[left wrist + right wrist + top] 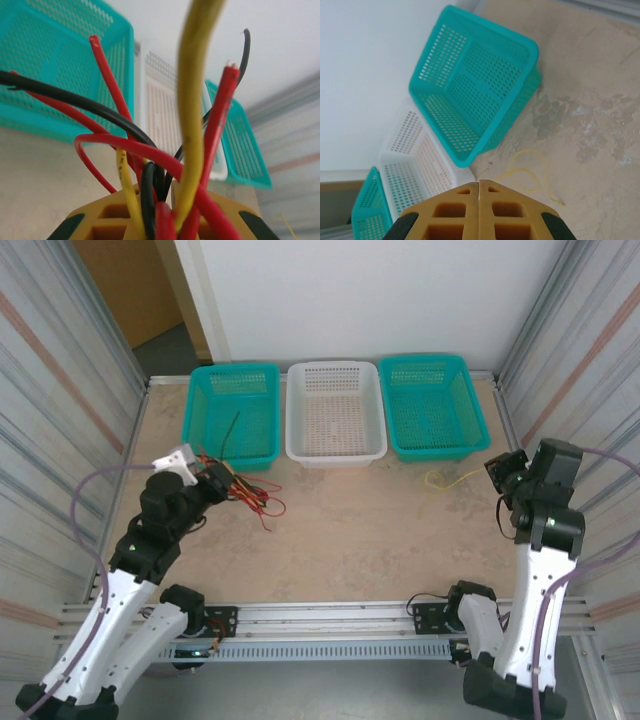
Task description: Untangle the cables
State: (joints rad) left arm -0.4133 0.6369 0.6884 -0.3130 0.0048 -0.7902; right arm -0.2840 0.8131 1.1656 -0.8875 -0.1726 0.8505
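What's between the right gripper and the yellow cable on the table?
Just bare table between the right gripper and the yellow cable, in the right wrist view.

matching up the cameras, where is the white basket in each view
top external: white basket in the middle of the back row
left wrist: white basket at centre, behind the cables
right wrist: white basket at lower left
shared landmark: teal basket right beside it, on its right in the top view
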